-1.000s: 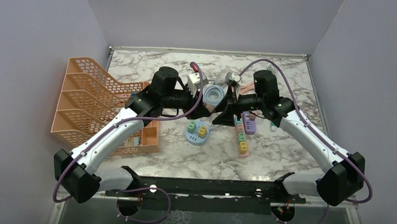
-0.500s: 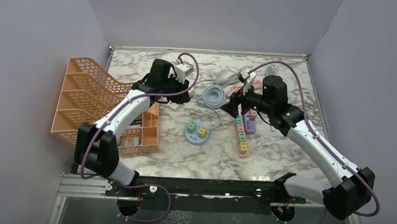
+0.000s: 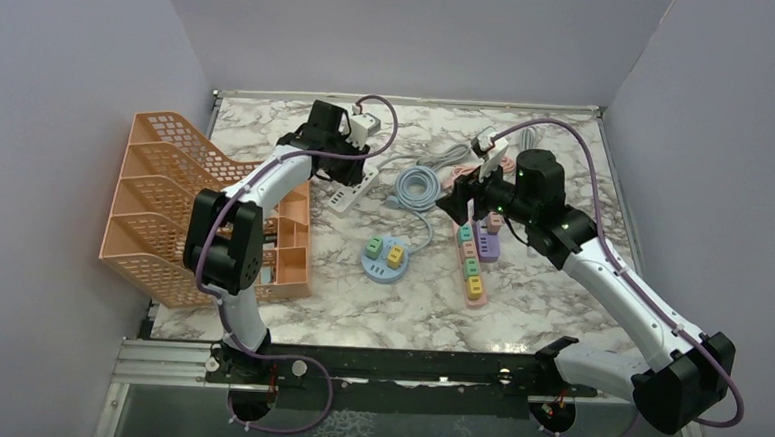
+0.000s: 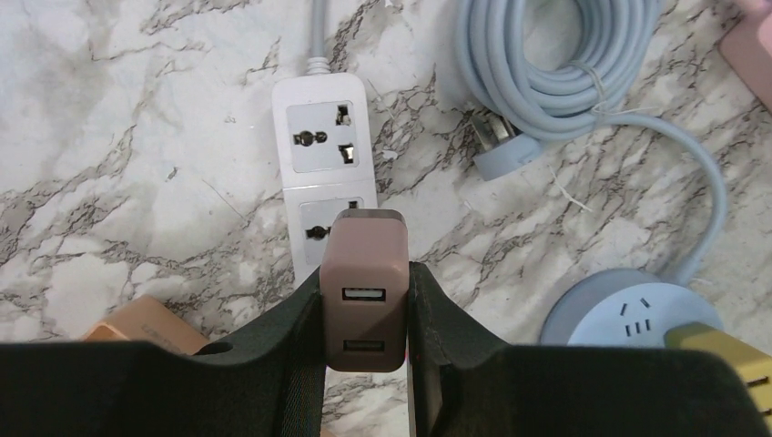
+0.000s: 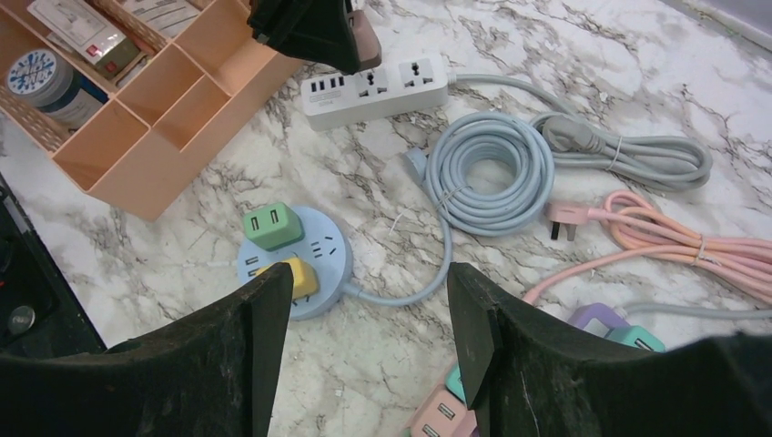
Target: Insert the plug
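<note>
Now left pincer (image 4: 364, 270) farther back, gripping plug (image 4: 365, 296)

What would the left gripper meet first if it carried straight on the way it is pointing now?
Most likely the white power strip: the left gripper holds a brown USB charger aimed at its nearer socket, though depth is unclear.

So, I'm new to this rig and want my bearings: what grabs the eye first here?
The left gripper clamps a dusty-pink two-port USB charger, poised over the white power strip at the back left of the marble table. The right gripper hangs open mid-table, near a round blue socket hub carrying a green adapter and a yellow adapter, beside a coiled pale-blue cable. An orange mesh organizer fills the left edge.
</note>
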Available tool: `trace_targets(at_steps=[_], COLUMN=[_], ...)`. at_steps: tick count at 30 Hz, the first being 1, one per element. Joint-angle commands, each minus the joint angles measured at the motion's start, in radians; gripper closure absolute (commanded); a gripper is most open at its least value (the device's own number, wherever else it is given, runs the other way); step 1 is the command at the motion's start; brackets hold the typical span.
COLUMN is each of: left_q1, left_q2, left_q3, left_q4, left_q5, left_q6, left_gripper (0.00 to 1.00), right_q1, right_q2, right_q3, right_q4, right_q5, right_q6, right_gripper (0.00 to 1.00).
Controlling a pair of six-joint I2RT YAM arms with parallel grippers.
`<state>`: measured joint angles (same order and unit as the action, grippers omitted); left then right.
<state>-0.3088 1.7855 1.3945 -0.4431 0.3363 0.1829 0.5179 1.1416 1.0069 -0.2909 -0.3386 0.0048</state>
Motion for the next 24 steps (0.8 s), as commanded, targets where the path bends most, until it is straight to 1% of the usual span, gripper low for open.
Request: trace_targets(at_steps=[1, 8, 17, 24], left_q1=[0.006, 0.006, 0.005, 0.004], left_q2=[0.053, 0.093, 0.137, 0.144], left_q3=[0.038, 0.033, 0.044, 0.000], left_q4=[-0.015, -0.019, -0.009, 0.013], left_q5=[-0.055, -0.045, -0.091, -0.099], left_q6=[0.039, 0.022, 0.011, 0.004], left_gripper=[1.00, 1.00, 1.00, 1.00], right_q1=[0.005, 0.005, 0.005, 0.005], right_q2=[-0.031, -0.055, -0.064, -0.056], right_q3=[-0.007, -0.031, -0.050, -0.056], right_q4=[0.022, -0.025, -0.024, -0.017], right_q5=[0.106, 0.314, 0.306, 0.308], right_q6=[0.051, 0.075, 0.074, 0.064], right_gripper=[0.38, 0.39, 0.39, 0.39])
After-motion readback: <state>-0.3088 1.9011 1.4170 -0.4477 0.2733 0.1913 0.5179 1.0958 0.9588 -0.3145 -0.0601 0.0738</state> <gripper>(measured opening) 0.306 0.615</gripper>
